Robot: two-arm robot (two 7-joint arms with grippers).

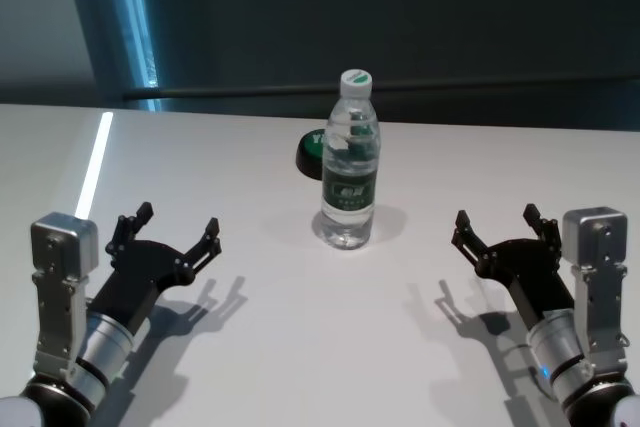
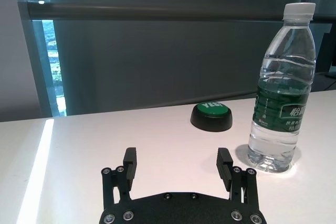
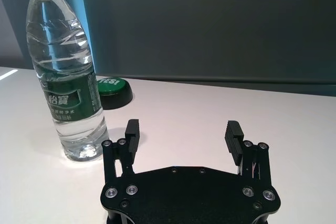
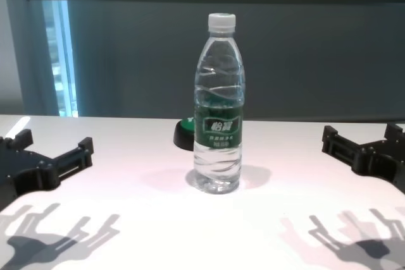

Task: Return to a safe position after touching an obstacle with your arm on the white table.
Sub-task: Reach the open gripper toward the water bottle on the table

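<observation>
The obstacle, a clear water bottle (image 1: 350,162) with a white cap and dark green label, stands upright in the middle of the white table (image 1: 300,347). It also shows in the chest view (image 4: 218,112), the left wrist view (image 2: 281,87) and the right wrist view (image 3: 65,72). My left gripper (image 1: 178,228) is open and empty, low over the table to the bottle's left, apart from it. My right gripper (image 1: 497,225) is open and empty, to the bottle's right, also apart from it.
A low black-and-green round object (image 1: 313,151) lies on the table just behind the bottle, toward the left. A dark wall and window strip run behind the table's far edge (image 1: 200,107).
</observation>
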